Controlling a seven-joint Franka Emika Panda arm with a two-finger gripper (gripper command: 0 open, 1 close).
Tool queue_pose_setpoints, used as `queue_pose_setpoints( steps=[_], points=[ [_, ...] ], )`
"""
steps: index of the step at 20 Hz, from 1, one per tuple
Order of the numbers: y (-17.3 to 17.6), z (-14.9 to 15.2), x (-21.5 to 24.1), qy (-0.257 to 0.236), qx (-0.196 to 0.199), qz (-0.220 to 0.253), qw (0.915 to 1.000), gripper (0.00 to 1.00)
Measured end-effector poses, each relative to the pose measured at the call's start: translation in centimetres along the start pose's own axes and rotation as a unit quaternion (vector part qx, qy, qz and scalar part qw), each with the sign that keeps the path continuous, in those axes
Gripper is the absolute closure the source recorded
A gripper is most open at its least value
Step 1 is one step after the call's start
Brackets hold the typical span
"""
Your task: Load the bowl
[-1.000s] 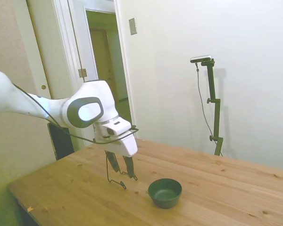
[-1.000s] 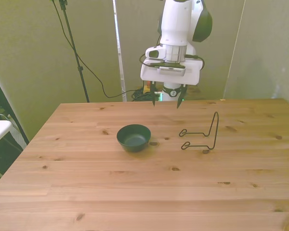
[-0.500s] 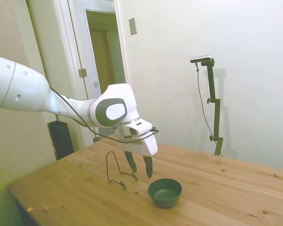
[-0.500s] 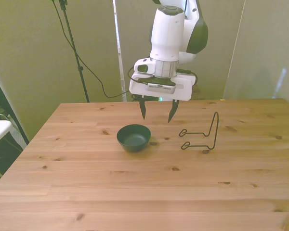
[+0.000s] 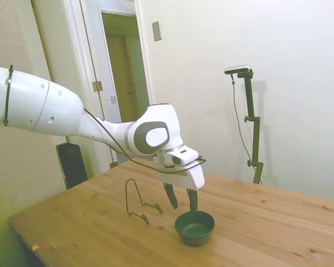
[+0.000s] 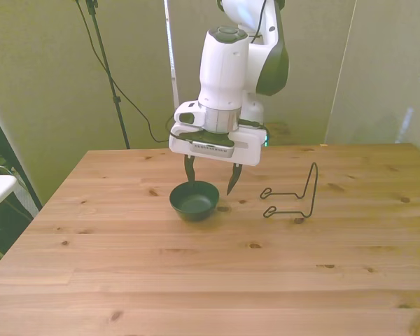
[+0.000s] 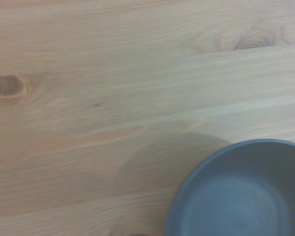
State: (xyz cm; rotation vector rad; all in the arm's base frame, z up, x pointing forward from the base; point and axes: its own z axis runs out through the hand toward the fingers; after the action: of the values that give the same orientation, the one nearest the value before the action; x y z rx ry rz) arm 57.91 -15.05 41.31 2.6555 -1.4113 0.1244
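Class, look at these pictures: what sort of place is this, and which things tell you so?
Probably an ordinary room in a home or office, used as a robot test space: a wooden table, a white panelled door frame onto a hallway, and one arm's open pincer above a green bowl.

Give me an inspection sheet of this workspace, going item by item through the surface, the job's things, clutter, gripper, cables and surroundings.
Surface: wooden table, knotted planks, no spills seen.
Job's things: dark green bowl upright on the table, empty; black wire rack stands apart from it, toward the front view's right, nothing in it.
Clutter: nothing seen.
Gripper: gripper low over the bowl's far rim, jaws open and pointing down, holding nothing.
Cables: a dark cable loops around the wrist; another hangs behind the table's far edge.
Surroundings: plain wall, an open doorway in the side view; no person in view.
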Motion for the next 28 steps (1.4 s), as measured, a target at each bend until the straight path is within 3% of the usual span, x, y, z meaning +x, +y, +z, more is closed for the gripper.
queue_pose_setpoints(
  steps=[15,16,28],
  points=[
    [-1.7,3.8,-0.5,0.001,-0.005,-0.015,0.9999,0.00],
    [-1.8,4.0,-0.6,0.001,-0.004,-0.016,0.9999,1.00],
    [-2.4,4.3,-1.5,-0.003,0.001,-0.009,1.0000,1.00]
  ],
)
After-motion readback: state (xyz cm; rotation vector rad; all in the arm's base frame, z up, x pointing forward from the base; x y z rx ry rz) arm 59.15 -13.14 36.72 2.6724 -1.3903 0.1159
